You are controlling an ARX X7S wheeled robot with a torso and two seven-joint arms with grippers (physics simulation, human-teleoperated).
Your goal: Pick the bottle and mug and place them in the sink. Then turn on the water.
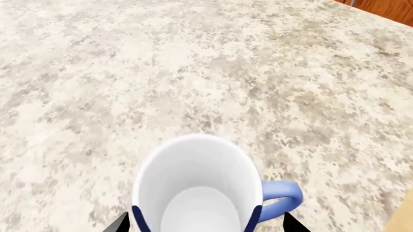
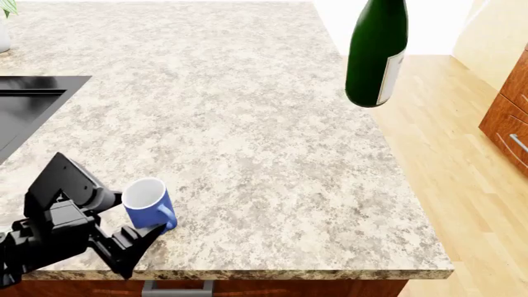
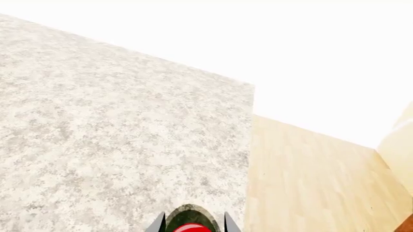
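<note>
On the speckled stone counter (image 2: 247, 124) we see only a few things. The biggest is the sink (image 2: 29, 102), of which only one black corner enters the head view at the left edge, so we cannot tell what is in it. Next is one bottle (image 2: 375, 52), dark green with a white label, hanging in the air over the right edge of the counter, its neck out of view. In the right wrist view the right gripper (image 3: 192, 226) has its two fingertips on both sides of the bottle top (green with red in the middle), pinching it. The smallest is one blue mug (image 2: 148, 203), upright and empty, white inside, near the front edge. The left gripper (image 1: 205, 223) has one finger on each side of the mug; whether they press it we cannot tell. At the far left corner a white pot (image 2: 4, 38) shows partly.
</note>
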